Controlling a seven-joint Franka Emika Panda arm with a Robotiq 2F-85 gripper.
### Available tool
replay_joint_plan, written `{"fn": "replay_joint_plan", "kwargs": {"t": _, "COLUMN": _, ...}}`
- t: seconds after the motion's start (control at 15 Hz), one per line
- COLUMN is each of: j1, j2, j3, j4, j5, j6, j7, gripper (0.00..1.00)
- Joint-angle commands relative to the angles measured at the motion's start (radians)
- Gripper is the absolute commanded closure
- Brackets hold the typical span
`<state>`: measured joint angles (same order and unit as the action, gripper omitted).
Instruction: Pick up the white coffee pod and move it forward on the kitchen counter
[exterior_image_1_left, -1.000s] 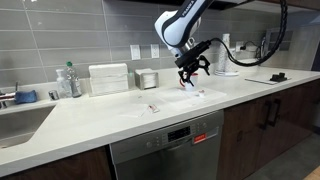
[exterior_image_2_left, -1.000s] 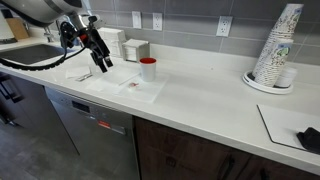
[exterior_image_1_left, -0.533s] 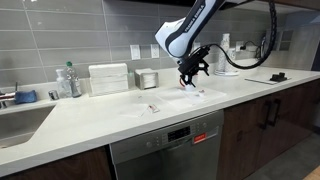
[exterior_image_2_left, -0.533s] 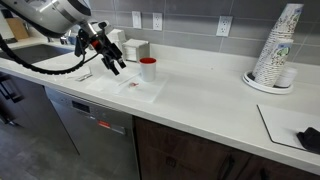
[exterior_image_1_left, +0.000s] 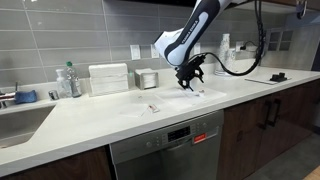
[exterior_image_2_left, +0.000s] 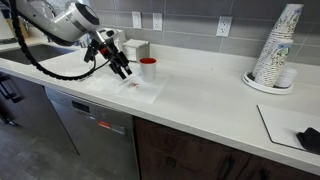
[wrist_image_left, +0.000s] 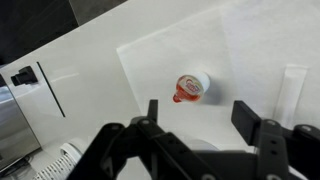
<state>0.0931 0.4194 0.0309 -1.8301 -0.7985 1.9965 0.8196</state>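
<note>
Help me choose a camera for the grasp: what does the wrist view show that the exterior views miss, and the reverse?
Wrist only: the open pincer from above, its fingers apart. Exterior only: the red mug, the dishwasher. Shared: the pincer, the red-marked pale item and the kitchen counter.

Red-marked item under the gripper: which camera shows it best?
Wrist view: the red-marked item lies centred, beyond the open gripper. In an exterior view it is a tiny red speck; otherwise too small to tell.
</note>
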Motion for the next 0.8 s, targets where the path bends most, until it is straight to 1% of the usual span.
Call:
{"fn": "replay_joint_plan", "kwargs": {"t": 0.0, "j1": 0.018, "j2": 0.058, "j3": -0.030, "j4": 0.047, "j5": 0.002, "j6": 0.001, "j7": -0.021, "gripper": 0.48}}
{"fn": "replay_joint_plan", "kwargs": {"t": 0.07, "j1": 0.017, "j2": 0.066, "j3": -0.031, "j4": 0.053, "j5": 0.011, "j6": -0.006, "j7": -0.032, "gripper": 0.53}}
{"fn": "replay_joint_plan", "kwargs": {"t": 0.2, "j1": 0.018, "j2": 0.080, "j3": -0.035, "j4": 0.062, "j5": 0.014, "j6": -0.011, "j7": -0.040, "gripper": 0.57}}
{"fn": "replay_joint_plan", "kwargs": {"t": 0.27, "j1": 0.018, "j2": 0.088, "j3": -0.037, "j4": 0.067, "j5": 0.015, "j6": -0.011, "j7": -0.043, "gripper": 0.57}}
{"fn": "replay_joint_plan", "kwargs": {"t": 0.47, "j1": 0.018, "j2": 0.108, "j3": -0.040, "j4": 0.082, "j5": 0.024, "j6": -0.011, "j7": -0.060, "gripper": 0.61}}
{"fn": "replay_joint_plan", "kwargs": {"t": 0.53, "j1": 0.017, "j2": 0.114, "j3": -0.041, "j4": 0.086, "j5": 0.026, "j6": -0.009, "j7": -0.065, "gripper": 0.67}}
{"fn": "replay_joint_plan", "kwargs": {"t": 0.6, "j1": 0.018, "j2": 0.118, "j3": -0.042, "j4": 0.089, "j5": 0.026, "j6": -0.009, "j7": -0.067, "gripper": 0.70}}
{"fn": "replay_joint_plan", "kwargs": {"t": 0.67, "j1": 0.017, "j2": 0.121, "j3": -0.042, "j4": 0.092, "j5": 0.028, "j6": -0.007, "j7": -0.071, "gripper": 0.70}}
{"fn": "replay_joint_plan", "kwargs": {"t": 0.73, "j1": 0.019, "j2": 0.124, "j3": -0.043, "j4": 0.095, "j5": 0.026, "j6": -0.010, "j7": -0.073, "gripper": 0.79}}
